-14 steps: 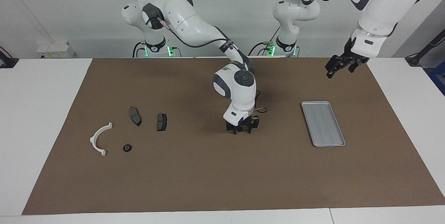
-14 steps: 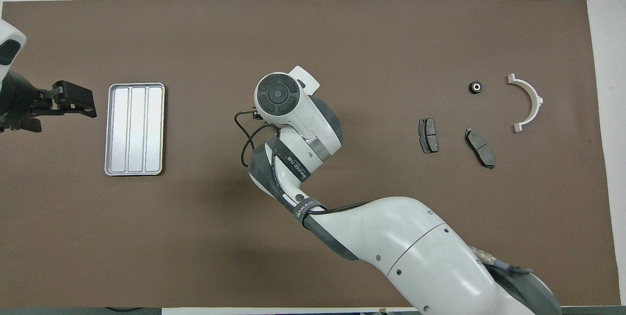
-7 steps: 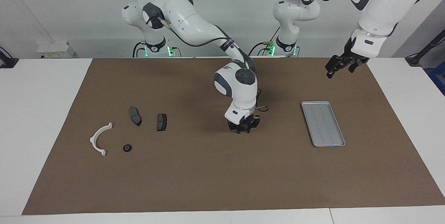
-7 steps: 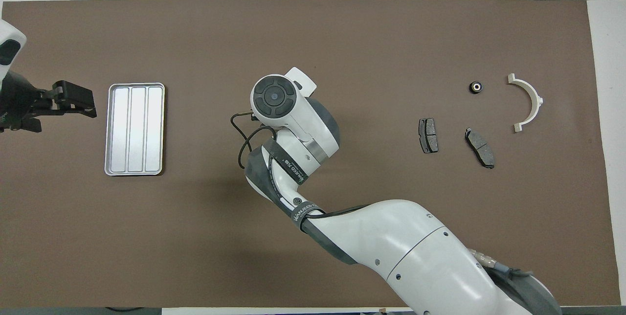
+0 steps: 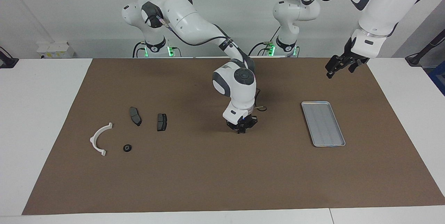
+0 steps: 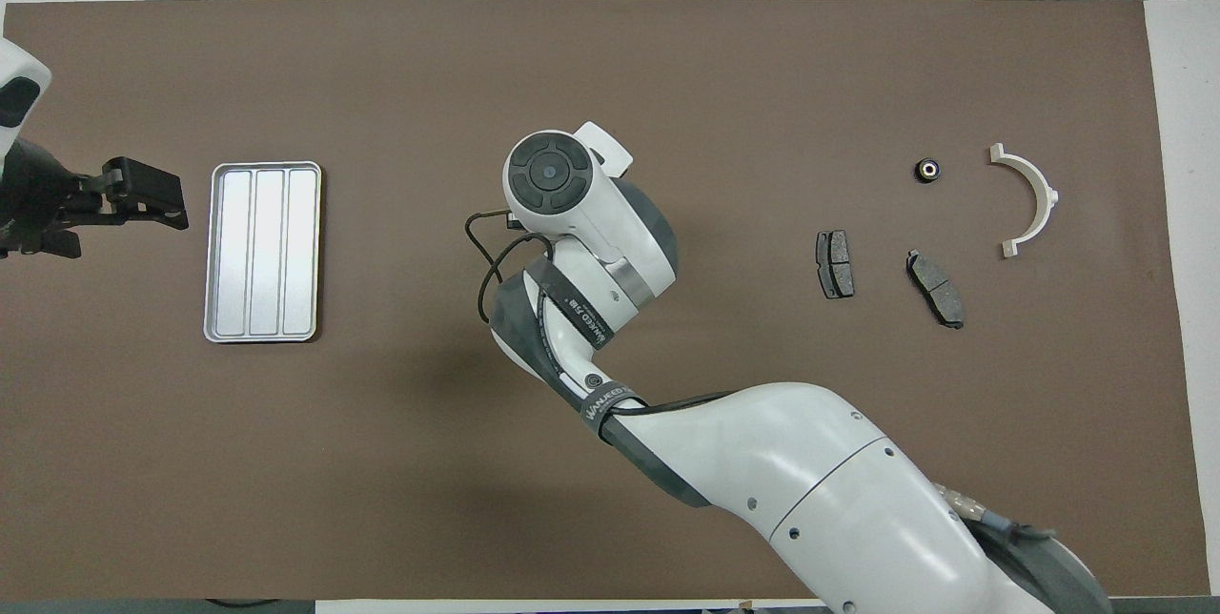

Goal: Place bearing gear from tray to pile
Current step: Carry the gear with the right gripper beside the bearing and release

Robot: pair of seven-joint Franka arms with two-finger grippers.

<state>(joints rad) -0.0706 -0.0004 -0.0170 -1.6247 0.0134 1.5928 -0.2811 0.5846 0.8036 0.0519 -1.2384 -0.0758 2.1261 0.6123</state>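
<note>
The bearing gear (image 5: 127, 148) (image 6: 927, 170), a small black ring, lies on the brown mat beside the white half-ring bracket (image 5: 99, 139) (image 6: 1029, 204) of the pile. It is farther from the robots than the two dark brake pads (image 5: 135, 116) (image 5: 161, 121). The silver tray (image 5: 322, 123) (image 6: 262, 252) holds nothing and lies toward the left arm's end. My right gripper (image 5: 242, 130) hangs low over the bare mat midway between tray and pile, closed to a small gap, most likely on something hidden in it. Its own wrist hides it in the overhead view. My left gripper (image 5: 339, 65) (image 6: 143, 199) waits open in the air beside the tray.
The brown mat (image 5: 208, 175) covers most of the white table. The right arm's elbow and forearm (image 6: 820, 490) reach over the robots' side of the mat. A black cable loop (image 6: 486, 261) hangs off the right wrist.
The right gripper's fingers have closed from open to a small gap over the bare mat, most likely on something, and its wrist has shifted slightly. The left arm and all the parts have stayed still.
</note>
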